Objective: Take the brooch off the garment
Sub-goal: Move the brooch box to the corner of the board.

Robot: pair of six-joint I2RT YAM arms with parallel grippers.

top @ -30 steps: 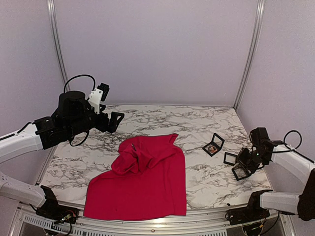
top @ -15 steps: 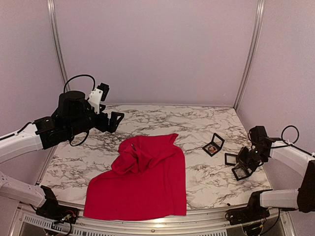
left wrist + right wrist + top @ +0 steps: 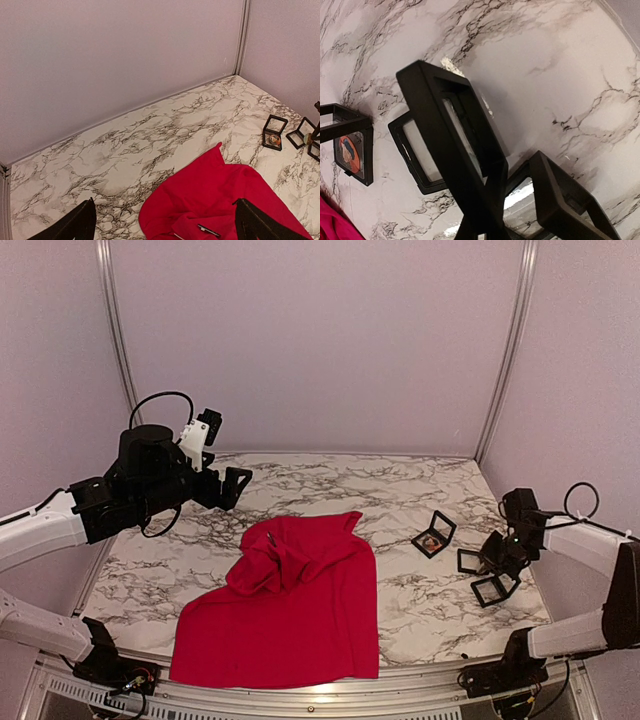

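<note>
garment [image 3: 290, 610] rumpled on marble table [image 3: 400, 480], left claw [image 3: 225, 452] agape nearby

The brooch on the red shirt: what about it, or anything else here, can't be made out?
- Brooch: left wrist view, a tiny sliver on the shirt; too small to show shape or clasp.
- Shirt's near end: left wrist view, cut by the bottom edge.
- Right jaws: right wrist view, hidden behind the black frame; grip unclear.
- Case: top view, contents too small.
</note>
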